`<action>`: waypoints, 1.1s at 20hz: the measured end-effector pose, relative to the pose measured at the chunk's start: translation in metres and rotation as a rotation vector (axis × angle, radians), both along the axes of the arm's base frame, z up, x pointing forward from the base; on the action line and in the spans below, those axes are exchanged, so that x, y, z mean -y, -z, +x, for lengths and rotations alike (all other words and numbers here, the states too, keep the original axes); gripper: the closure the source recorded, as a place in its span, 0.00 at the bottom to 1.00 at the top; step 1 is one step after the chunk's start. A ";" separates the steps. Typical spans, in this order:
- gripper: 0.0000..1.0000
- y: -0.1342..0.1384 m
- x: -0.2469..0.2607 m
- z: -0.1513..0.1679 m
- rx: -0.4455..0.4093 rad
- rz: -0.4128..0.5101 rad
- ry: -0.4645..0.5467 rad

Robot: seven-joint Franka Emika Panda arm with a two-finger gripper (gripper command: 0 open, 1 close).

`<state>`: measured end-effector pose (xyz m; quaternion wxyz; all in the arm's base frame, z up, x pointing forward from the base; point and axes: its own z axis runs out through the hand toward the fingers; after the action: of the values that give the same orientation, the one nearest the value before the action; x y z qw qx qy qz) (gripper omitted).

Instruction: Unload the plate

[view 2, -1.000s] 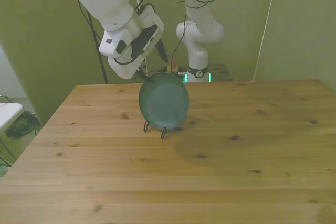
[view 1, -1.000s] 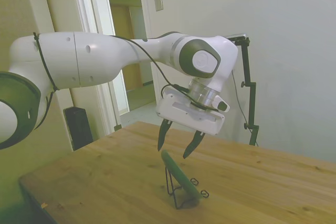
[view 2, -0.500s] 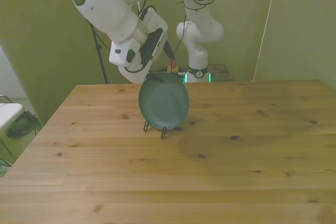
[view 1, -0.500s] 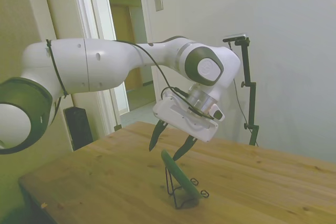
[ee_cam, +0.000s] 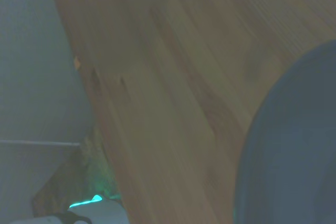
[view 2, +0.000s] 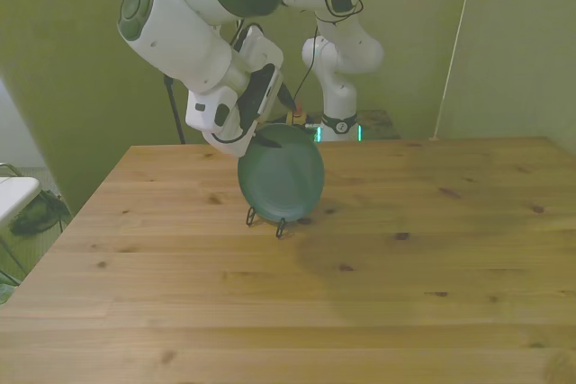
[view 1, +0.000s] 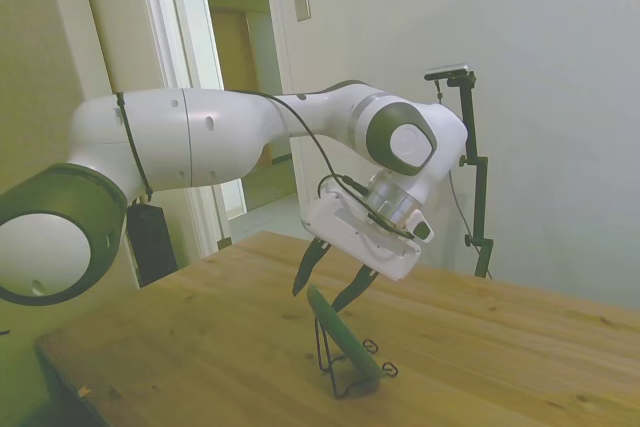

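matt green plate (view 2: 281,174), thin wire rack (view 1: 345,362), wooden table (view 2: 360,294)

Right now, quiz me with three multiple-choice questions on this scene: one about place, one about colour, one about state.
1. Where is the plate?
A. flat on the table
B. standing in the rack
C. on the floor

2. What colour is the plate?
A. dark green
B. red
C. white

3. How is the gripper?
A. shut on the plate
B. out of view
C. open, astride the plate's top edge

Answers:
1 B: the plate leans upright in the rack on the table.
2 A: its face shows dark green in the front view.
3 C: the gripper has its fingers spread either side of the rim.
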<state>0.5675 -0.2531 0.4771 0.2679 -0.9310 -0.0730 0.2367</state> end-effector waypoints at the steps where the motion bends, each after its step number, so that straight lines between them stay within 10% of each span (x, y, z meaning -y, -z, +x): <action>1: 1.00 -0.001 -0.002 0.001 0.001 0.002 -0.003; 22: 1.00 0.004 -0.003 0.002 -0.005 0.009 -0.006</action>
<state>0.5696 -0.2504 0.4731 0.2717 -0.9290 -0.0765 0.2394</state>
